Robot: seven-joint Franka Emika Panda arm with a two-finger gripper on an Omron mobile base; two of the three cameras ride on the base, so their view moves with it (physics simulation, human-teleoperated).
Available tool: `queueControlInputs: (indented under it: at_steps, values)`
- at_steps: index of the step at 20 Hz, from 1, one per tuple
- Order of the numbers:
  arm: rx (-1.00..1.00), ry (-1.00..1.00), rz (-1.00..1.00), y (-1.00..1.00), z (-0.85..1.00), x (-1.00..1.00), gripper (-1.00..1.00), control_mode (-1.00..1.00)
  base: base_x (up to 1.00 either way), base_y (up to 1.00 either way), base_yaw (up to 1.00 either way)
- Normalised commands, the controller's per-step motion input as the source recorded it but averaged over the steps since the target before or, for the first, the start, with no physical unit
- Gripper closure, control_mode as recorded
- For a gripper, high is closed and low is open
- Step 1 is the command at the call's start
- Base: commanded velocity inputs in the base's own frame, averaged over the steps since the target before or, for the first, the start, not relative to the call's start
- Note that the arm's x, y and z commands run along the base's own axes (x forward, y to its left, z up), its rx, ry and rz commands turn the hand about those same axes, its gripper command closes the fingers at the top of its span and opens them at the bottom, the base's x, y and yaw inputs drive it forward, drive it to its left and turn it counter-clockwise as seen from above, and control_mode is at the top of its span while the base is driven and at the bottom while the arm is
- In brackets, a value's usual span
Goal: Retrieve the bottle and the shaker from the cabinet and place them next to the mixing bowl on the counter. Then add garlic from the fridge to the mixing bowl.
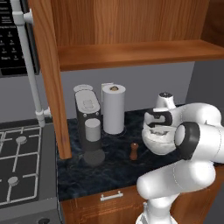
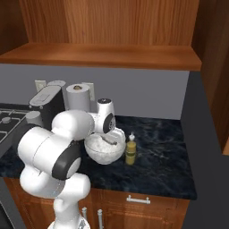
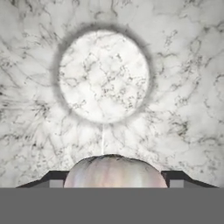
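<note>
A white marbled mixing bowl (image 2: pixel 96 152) stands on the dark counter, and my gripper (image 2: pixel 107 139) points down into it from above. In the hand view the bowl's inside (image 3: pixel 105 74) lies below. A pale garlic bulb (image 3: pixel 114 173) sits between my fingertips (image 3: pixel 56 180), and the gripper (image 3: pixel 114 183) is shut on it. A yellowish bottle (image 2: pixel 130 152) with a white cap stands just right of the bowl. A small brown shaker (image 1: pixel 134 151) stands on the counter left of the bowl (image 1: pixel 158 144).
A grey coffee machine (image 1: pixel 89 122) and a paper towel roll (image 1: pixel 113 109) stand at the back of the counter. The open wooden cabinet door (image 1: pixel 52 78) hangs at the left, with its shelf (image 1: pixel 131 52) overhead. A stove (image 1: pixel 17 162) lies further left.
</note>
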Motion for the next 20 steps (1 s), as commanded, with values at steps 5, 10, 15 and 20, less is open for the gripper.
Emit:
queueControlInputs:
  at_steps: [5,10,15,20]
  values:
    - [0.0,-0.01,-0.01,0.0,0.0,-0.23,-1.0,-1.0,0.0,0.0,0.0]
    - [0.0,0.0,-0.04,0.14,0.1,-0.37,-1.0,-1.0,0.0,0.0,0.0]
    - [0.0,0.0,-0.03,0.32,0.39,-0.28,-1.0,-1.0,0.0,0.0,0.0]
    - [0.0,0.03,-0.09,0.01,0.36,-0.41,-1.0,-1.0,0.0,0.0,0.0]
